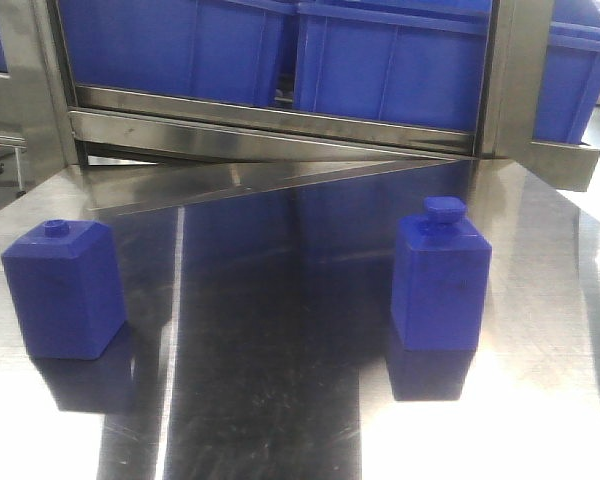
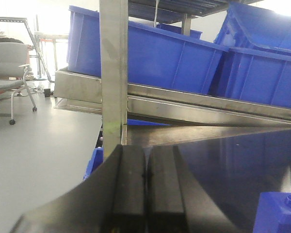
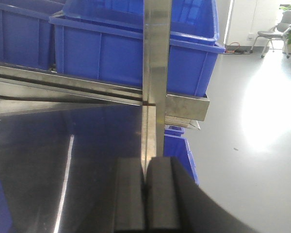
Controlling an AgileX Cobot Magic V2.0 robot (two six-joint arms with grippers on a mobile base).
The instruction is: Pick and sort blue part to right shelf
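Note:
The blue part [image 1: 440, 283], a deep-blue bottle-shaped block with a wide round cap, stands upright on the steel table at right of centre in the front view. A squatter blue block with a tiny knob [image 1: 64, 288] stands at the left; its top also shows in the left wrist view [image 2: 281, 213]. The shelf's steel front rail [image 1: 270, 135] runs behind the table under blue bins [image 1: 390, 60]. My left gripper [image 2: 146, 184] is shut and empty near the table's left edge. My right gripper [image 3: 145, 194] is shut and empty near the table's right edge. Neither gripper shows in the front view.
Steel uprights stand close ahead of each gripper: one in the left wrist view [image 2: 114, 73], one in the right wrist view [image 3: 156, 73]. A smaller blue bin [image 3: 177, 150] sits low beside the right post. An office chair [image 2: 9, 73] stands on the floor at far left.

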